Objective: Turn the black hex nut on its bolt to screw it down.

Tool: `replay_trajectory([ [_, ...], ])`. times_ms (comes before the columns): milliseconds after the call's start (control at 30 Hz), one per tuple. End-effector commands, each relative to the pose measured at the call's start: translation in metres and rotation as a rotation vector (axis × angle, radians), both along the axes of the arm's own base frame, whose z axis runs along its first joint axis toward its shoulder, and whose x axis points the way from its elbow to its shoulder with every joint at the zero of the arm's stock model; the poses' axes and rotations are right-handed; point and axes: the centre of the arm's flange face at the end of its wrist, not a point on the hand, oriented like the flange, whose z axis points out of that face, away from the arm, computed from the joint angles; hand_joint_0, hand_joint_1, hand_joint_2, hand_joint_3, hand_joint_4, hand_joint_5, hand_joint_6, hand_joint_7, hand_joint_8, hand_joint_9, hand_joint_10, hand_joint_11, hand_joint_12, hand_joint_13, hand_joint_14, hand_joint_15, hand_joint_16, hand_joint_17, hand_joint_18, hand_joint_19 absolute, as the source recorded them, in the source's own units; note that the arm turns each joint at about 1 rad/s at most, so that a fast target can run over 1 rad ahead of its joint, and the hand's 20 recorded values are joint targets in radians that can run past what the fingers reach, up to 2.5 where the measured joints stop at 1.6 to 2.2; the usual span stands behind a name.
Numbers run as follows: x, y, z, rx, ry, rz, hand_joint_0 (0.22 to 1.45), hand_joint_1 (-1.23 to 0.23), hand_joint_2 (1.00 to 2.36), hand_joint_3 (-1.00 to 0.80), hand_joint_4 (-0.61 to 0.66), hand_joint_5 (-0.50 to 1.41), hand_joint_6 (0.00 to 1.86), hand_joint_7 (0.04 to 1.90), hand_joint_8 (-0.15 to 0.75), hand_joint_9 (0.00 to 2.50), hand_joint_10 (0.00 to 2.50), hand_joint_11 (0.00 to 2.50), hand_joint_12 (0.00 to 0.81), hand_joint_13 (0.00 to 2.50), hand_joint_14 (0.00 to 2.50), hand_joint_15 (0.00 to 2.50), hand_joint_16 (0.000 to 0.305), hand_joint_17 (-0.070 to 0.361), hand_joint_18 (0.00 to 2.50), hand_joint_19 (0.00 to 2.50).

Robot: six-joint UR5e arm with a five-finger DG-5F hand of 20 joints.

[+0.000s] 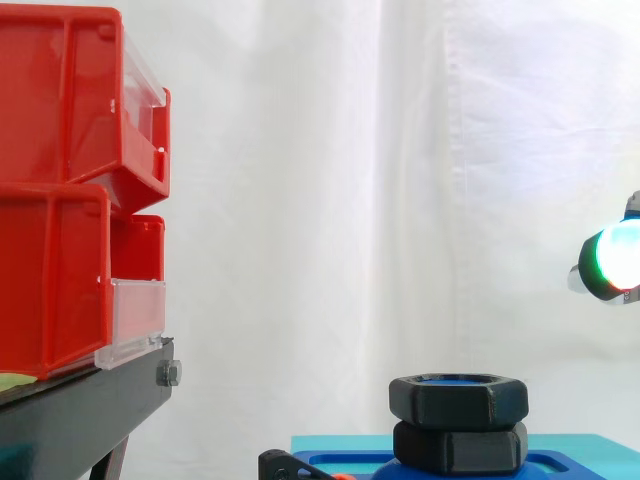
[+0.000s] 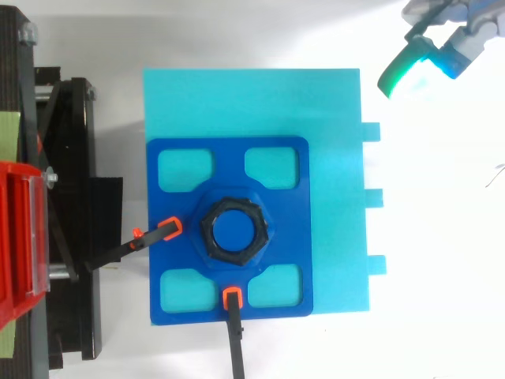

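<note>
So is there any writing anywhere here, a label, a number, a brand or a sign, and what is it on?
None: no word, number or sign can be read in either view.
The clear front strips of the red bins carry no text that shows.
The black hex nut, the blue plate and the cyan base are plain.
</note>
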Motion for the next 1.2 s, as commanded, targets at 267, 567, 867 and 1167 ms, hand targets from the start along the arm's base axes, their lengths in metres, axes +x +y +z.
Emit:
replay_trajectory([
  [267, 0.0002, 0.0007, 0.0000, 0.000, 0.000, 0.001, 0.43, -0.40, 1.00, -0.50, 0.06, -0.29, 0.50, 0.61, 0.198, 0.20, 0.00, 0.00, 0.320, 0.00, 0.00, 0.00, 0.048, 0.109, 0.00, 0.11],
  [567, -0.0001, -0.0001, 0.0000, 0.000, 0.000, 0.000, 0.43, -0.40, 1.00, -0.50, 0.06, -0.29, 0.50, 0.61, 0.208, 0.17, 0.00, 0.00, 0.317, 0.00, 0.00, 0.00, 0.048, 0.108, 0.00, 0.11],
  [867, -0.0001, -0.0001, 0.0000, 0.000, 0.000, 0.000, 0.43, -0.40, 1.00, -0.50, 0.06, -0.29, 0.50, 0.61, 0.202, 0.18, 0.00, 0.00, 0.316, 0.00, 0.00, 0.00, 0.048, 0.109, 0.00, 0.12],
  [1167, -0.0001, -0.0001, 0.0000, 0.000, 0.000, 0.000, 0.43, -0.41, 1.00, -0.50, 0.06, -0.29, 0.50, 0.61, 0.204, 0.16, 0.00, 0.00, 0.312, 0.00, 0.00, 0.00, 0.048, 0.108, 0.00, 0.11],
])
